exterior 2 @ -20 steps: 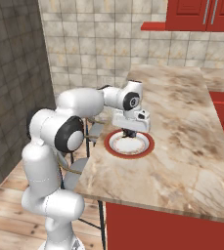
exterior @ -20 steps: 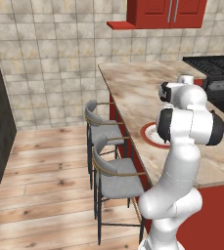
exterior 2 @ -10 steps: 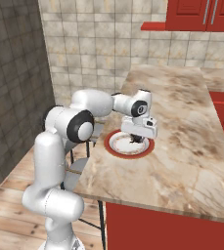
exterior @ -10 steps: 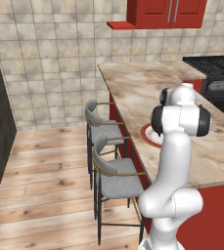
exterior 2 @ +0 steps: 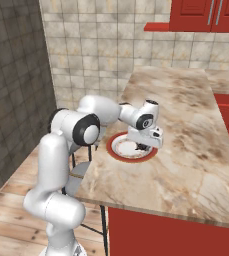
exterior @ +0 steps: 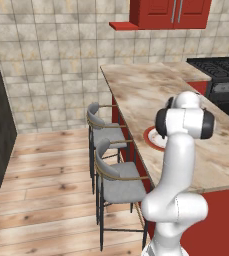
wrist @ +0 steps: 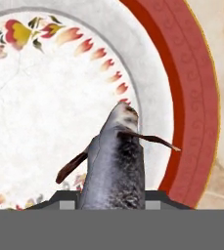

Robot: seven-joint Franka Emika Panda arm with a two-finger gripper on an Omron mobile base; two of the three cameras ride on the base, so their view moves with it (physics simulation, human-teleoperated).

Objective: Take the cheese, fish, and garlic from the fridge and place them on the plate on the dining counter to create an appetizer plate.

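A white robot arm holds the fish (wrist: 114, 161) over the plate (wrist: 191, 97) on the dining counter (exterior 2: 186, 125) of a simulated kitchen; the pincer (exterior 2: 143, 146) is closed around the fish's grey body, its head jutting forward across the plate's white, flower-painted centre toward the broad red rim. Seen from the hand, the part of the plate in view carries no cheese and no garlic, so the appetizer looks, at a guess, to be at its first or an early item; the fish is above the plate but not yet let go, and whether it touches the china cannot be told. The plate (exterior 2: 132, 148) sits near the counter's left edge, beside the two grey stools (exterior: 113, 165); the fridge, where the remaining items would be, is not visible. In the right base view the arm is folded out low and level from its shoulder, elbow bent, wrist turned downward so the hand points almost straight at the plate; in the left base view the arm's own upper joints stand in front of the plate (exterior: 152, 138), leaving a sliver of red rim showing.
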